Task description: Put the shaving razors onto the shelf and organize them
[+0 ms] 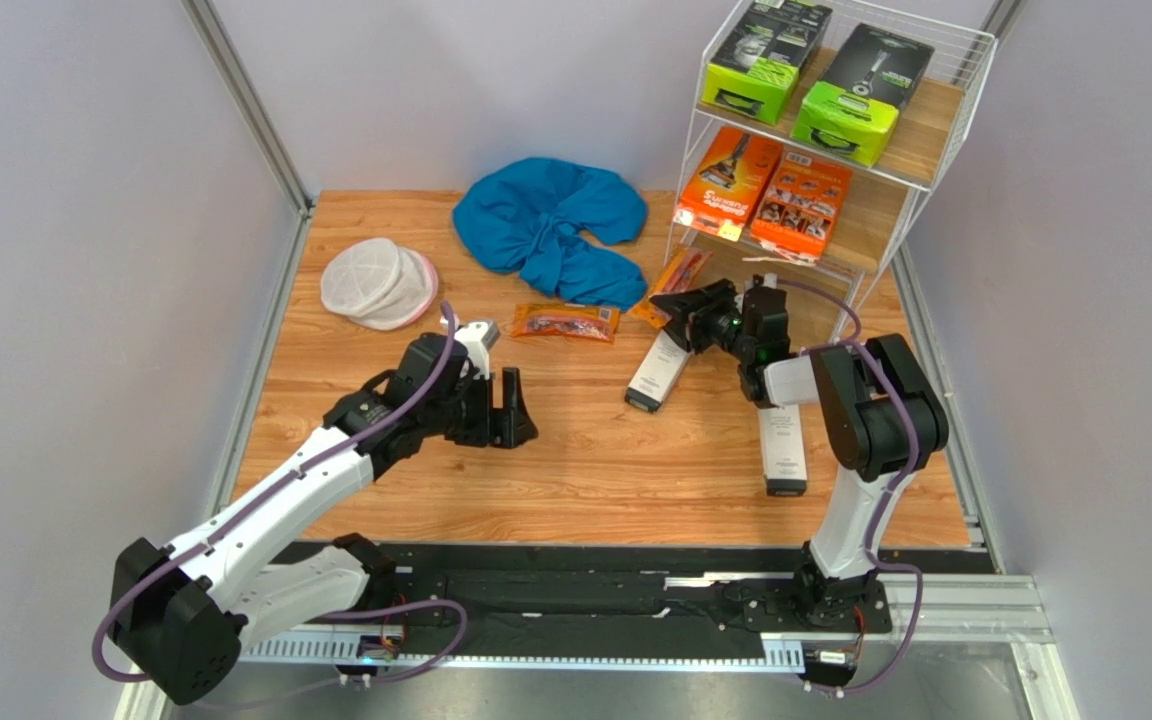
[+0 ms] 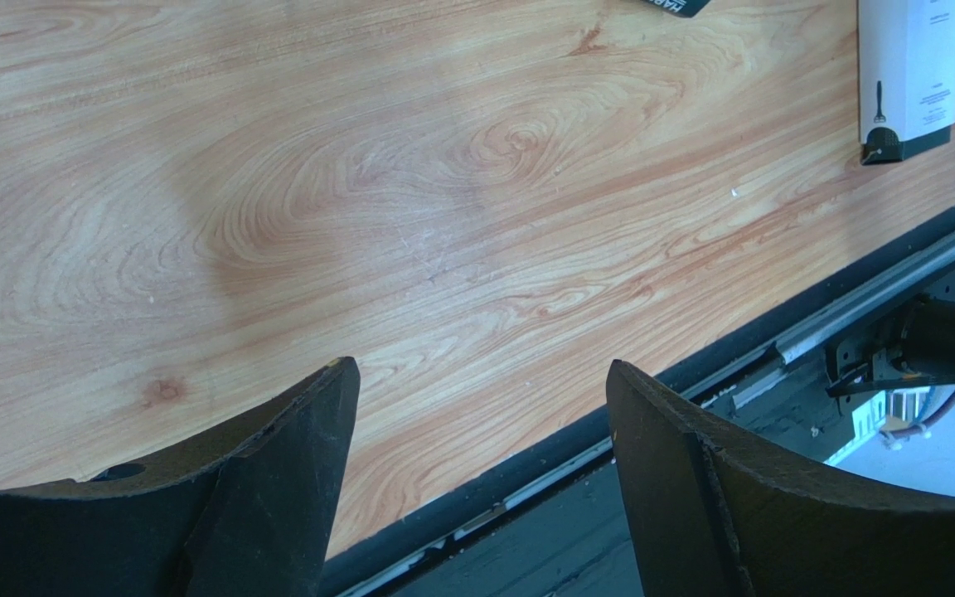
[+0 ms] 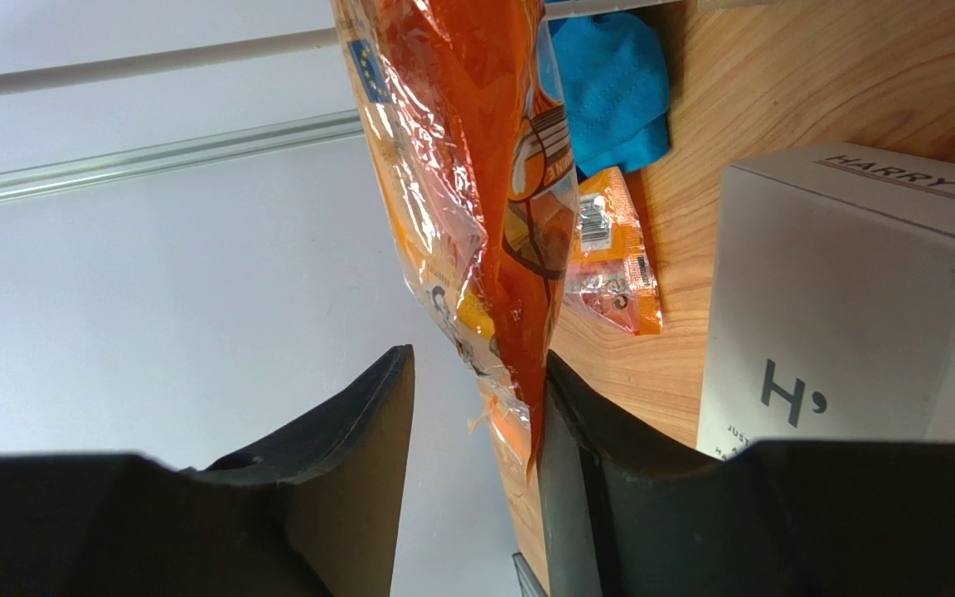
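**At the Shelf's Foot: Right Jaws Around a Bag of Razors**

Near the lower left corner of the shelf (image 1: 871, 225), the right gripper (image 3: 476, 367) reaches low over the table (image 2: 321, 187), its arm sharply bent at the elbow. The jaws stand parted around a clear orange-trimmed bag of disposables (image 3: 495, 162). The bag touches one finger and leaves a gap at the other, so it is not pinched. Its long axis runs straight out from the fingertips. A slim white box (image 3: 844, 299) lies just beside it. The left gripper (image 2: 483, 373), spread and empty, hovers well apart, so the right arm is nearer. Green boxes (image 1: 763, 60) and orange cartons (image 1: 725, 180) occupy the upper tiers.
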Controlling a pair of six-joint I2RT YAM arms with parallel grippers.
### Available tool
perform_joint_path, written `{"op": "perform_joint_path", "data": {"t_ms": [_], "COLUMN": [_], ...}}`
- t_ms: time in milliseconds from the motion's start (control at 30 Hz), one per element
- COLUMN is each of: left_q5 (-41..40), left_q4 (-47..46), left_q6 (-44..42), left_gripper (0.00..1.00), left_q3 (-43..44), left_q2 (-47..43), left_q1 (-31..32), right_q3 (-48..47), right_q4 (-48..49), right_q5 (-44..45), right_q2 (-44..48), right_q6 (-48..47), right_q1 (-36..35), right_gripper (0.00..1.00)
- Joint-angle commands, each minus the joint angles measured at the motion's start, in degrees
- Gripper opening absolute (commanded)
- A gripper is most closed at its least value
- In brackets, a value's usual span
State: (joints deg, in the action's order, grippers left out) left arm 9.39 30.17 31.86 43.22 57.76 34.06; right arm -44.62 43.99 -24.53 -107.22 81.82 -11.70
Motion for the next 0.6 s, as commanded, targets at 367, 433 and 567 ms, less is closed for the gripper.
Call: {"op": "perform_joint_path", "data": {"t_ms": [367, 433, 567], "left_q5": [1.69, 2.04, 2.21], "left_q4": [-2.57, -2.84, -3.8], "left_q6": [0.48, 0.49, 0.49], "left_gripper": [0.8, 0.8, 0.8], "left_q3": [0.29, 0.02, -0.33], "left_q2": [-1.24, -1.42, -1.51], "left_q1": [-0.23, -0.23, -0.23], "right_q3": [4.72, 4.2, 2.7], "right_q4": [-0.74, -4.25, -13.2], "right_q5": [8.0, 8.54, 9.24], "right_q2": [7.19, 9.39, 13.26], "right_q6": [-1.04, -2.19, -7.28], "right_q1": [-5.96, -7.18, -9.56], "right_gripper": [0.0, 0.0, 0.0]}}
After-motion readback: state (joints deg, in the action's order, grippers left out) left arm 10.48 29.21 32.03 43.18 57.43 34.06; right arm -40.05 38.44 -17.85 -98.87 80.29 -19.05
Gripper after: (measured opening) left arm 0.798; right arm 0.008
